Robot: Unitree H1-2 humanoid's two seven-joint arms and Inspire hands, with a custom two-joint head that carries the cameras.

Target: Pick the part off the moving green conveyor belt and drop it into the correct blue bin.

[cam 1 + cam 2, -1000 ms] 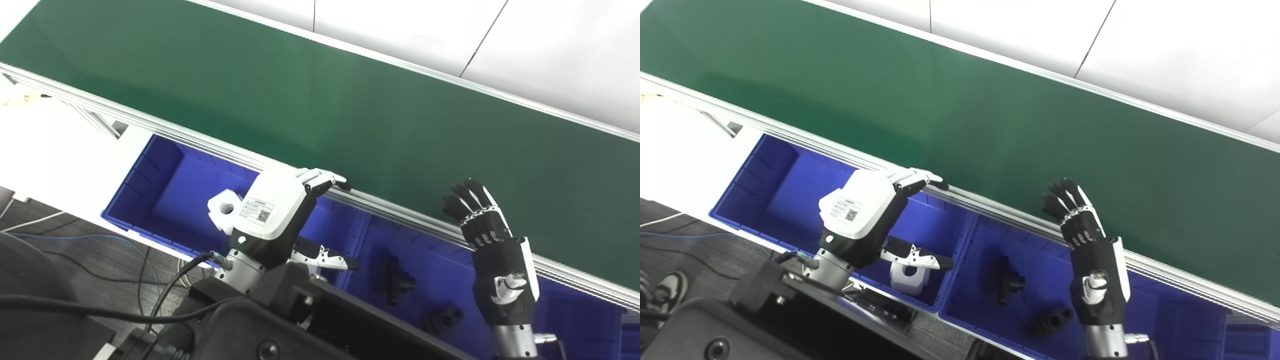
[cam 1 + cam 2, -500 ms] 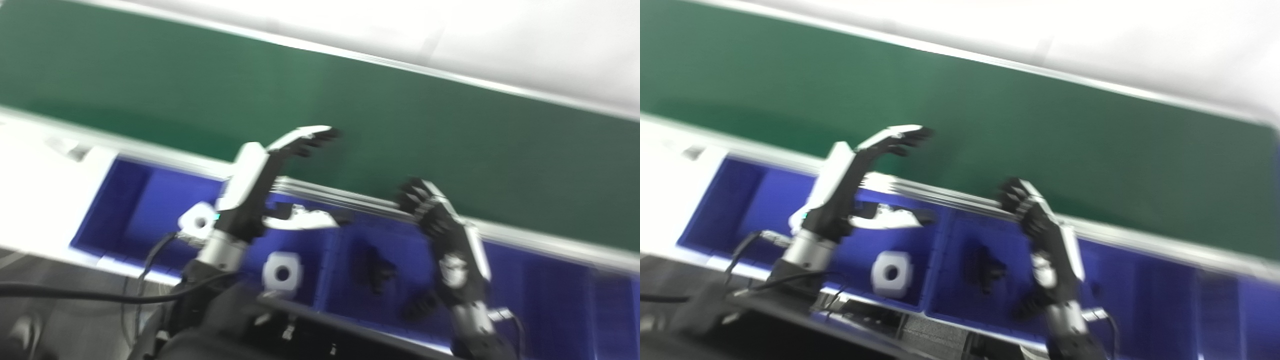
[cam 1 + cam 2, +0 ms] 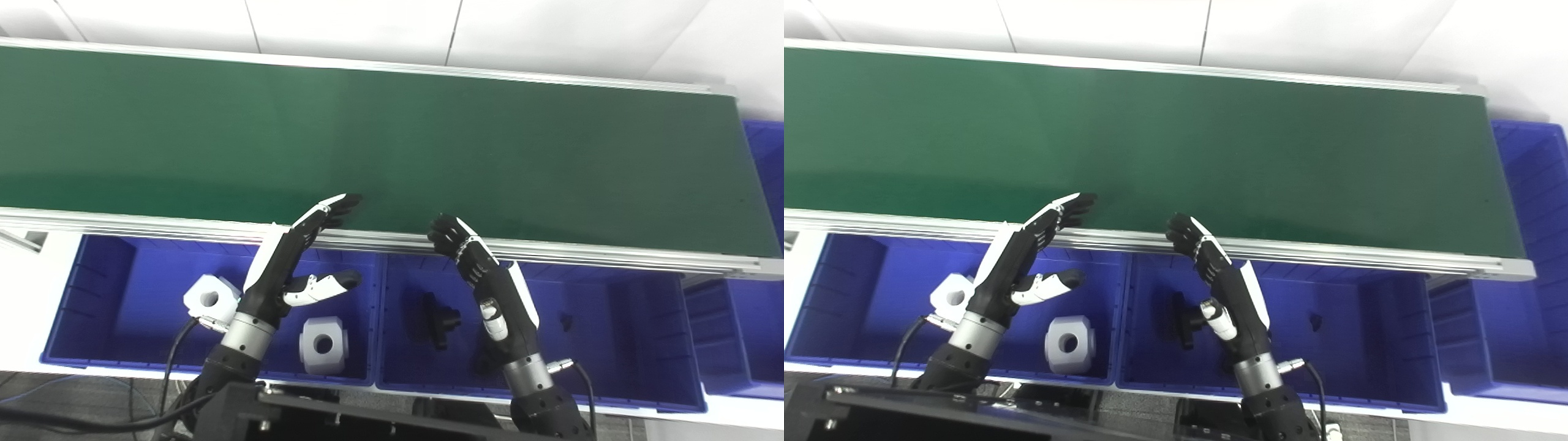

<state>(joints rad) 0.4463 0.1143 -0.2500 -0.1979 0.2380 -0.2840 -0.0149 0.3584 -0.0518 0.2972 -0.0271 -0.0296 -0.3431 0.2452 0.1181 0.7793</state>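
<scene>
Left robot hand [image 3: 288,269] released, fingers spread, tips over near edge of green conveyor belt [image 3: 392,147], thumb above left blue bin [image 3: 92,306]. Right robot hand [image 3: 490,288] also released, raised over middle blue bin [image 3: 612,294]. Belt surface bare; no part on it. Two white parts [image 3: 323,345] lie in left bin, black parts [image 3: 438,312] in middle bin. Both eye views show far-right bin [image 3: 1528,165] partly; small dark speck [image 3: 1315,320] in middle bin, possibly another part.
</scene>
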